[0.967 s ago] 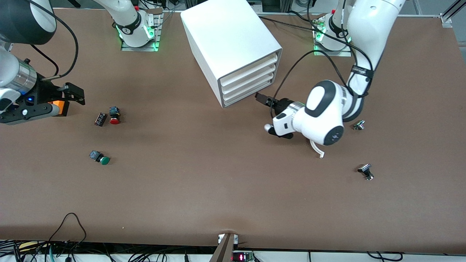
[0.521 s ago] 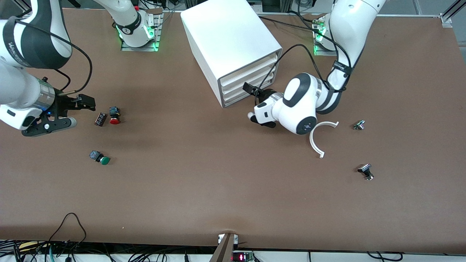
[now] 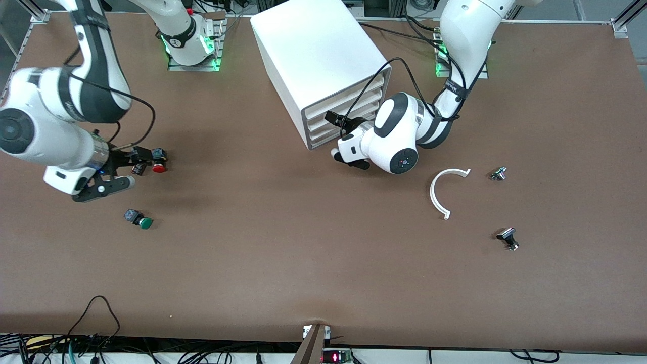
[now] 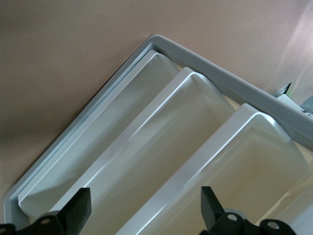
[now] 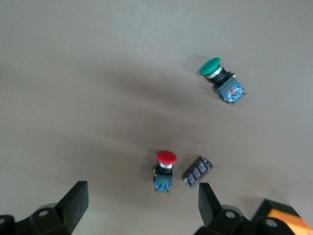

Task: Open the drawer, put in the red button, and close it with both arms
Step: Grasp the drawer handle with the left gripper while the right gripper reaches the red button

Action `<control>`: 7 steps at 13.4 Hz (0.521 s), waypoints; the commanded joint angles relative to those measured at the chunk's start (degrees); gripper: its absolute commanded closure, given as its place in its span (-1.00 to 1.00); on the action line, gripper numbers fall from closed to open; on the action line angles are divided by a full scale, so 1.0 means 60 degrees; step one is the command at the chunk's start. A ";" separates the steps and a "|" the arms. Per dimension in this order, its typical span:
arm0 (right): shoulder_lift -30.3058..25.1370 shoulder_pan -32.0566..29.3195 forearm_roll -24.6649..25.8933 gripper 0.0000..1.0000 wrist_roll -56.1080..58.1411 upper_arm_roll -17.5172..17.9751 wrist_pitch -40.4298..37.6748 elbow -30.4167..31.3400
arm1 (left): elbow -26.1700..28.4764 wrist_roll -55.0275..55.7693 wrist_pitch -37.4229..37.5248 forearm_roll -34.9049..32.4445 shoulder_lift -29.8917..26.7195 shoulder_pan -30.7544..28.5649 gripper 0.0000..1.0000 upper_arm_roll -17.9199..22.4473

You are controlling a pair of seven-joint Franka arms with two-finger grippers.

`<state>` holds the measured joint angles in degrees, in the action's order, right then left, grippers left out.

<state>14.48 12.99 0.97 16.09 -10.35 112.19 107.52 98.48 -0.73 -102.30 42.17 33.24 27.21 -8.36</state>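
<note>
The small red mushroom-capped push button (image 3: 159, 167) lies on the brown table (image 3: 303, 242) near the right arm's edge, just beside the spread right hand (image 3: 132, 164). The left hand (image 3: 334, 126), also spread, faces the closed white plastic drawers (image 3: 343, 119).

Red button (image 3: 159, 167) lies beside a cylinder (image 3: 137, 167) (touching? unclear), green button (image 3: 145, 222) nearer camera.

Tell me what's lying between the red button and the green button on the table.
Nothing: in the front view only bare tabletop separates the red button from the green button; the right wrist view shows that too.
</note>
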 commanded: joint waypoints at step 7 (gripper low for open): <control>-0.0421 -0.0041 -0.0191 -1.00 0.0819 -0.0706 0.3578 0.3757 | 0.0125 0.0004 -0.0029 0.0121 0.0084 0.0241 0.34 0.0104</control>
<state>14.29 12.84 0.91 19.08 -14.01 128.97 124.19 98.29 -0.70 -102.16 42.71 33.08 27.69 -8.47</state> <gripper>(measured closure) 0.000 0.577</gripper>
